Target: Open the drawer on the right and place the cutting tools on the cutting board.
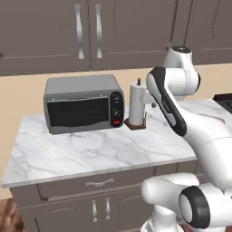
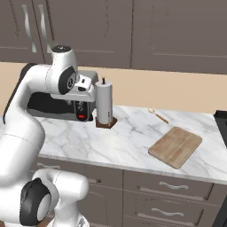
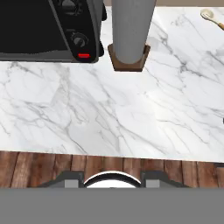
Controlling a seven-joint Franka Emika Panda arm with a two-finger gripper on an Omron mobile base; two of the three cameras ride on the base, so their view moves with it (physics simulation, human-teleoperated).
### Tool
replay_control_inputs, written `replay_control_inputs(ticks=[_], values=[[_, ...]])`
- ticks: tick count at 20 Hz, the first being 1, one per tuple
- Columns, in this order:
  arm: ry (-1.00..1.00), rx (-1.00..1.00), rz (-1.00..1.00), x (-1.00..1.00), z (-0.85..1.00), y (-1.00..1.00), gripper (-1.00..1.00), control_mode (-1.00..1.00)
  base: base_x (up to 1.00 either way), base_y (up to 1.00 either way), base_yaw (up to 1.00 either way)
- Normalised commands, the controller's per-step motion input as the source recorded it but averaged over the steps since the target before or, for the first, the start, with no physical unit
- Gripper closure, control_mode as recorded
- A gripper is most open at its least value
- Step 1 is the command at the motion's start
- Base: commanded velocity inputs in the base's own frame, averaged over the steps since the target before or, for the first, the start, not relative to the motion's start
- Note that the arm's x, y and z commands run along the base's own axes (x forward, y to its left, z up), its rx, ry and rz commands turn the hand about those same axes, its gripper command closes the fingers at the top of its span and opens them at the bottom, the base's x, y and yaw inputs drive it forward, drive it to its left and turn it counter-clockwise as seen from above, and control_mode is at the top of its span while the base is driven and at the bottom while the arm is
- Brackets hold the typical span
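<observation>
the white arm folds back over the marble surface [image 1: 90, 152], its hand raised near the paper towel roll [image 2: 104, 103], which stands upright on a small brown square base just right of the toaster oven [image 1: 84, 103]. the fingers [image 3: 111, 180] barely show at the bottom of the hand view as two dark stubs, and whether they are open or closed cannot be told; nothing is seen between them. that view looks down on bare marble, with the oven's red button and knobs at upper left and the roll's base touching the surface beside it, and wooden floor beyond the surface edge.

the cutting board [image 2: 176, 146] lies flat on the right part of the surface in the right base view, set at an angle, well apart from the roll and nothing on it. a thin tan wooden stick [image 2: 158, 115] lies near the back wall, between roll and board.

the drawer fronts under the surface sit flush; the drawer [image 2: 170, 185] below the board is closed, its curved silver pull untouched
</observation>
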Motion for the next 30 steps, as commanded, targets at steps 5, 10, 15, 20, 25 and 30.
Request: replay_control_inputs(ticks=[5,10,15,20,25,30], values=[[-0.13,0.02,0.00,-0.44,0.00,-0.06,-1.00,-1.00,0.00,0.00,0.00],[-0.22,0.20,-0.01,-0.48,0.00,-0.56,-1.00,-1.00,0.00,0.00,0.00],[-0.10,0.24,-0.02,-0.34,0.00,-0.84,-1.00,-1.00,0.00,0.00,0.00],[-0.01,0.20,-0.10,-0.30,-0.02,-0.92,-1.00,-1.00,0.00,0.00,0.00],[0.00,0.24,-0.13,-0.27,-0.18,-0.82,-1.00,-1.00,0.00,0.00,0.00],[0.00,0.22,-0.08,-0.29,-0.30,-0.45,-1.00,-1.00,0.00,0.00,0.00]])
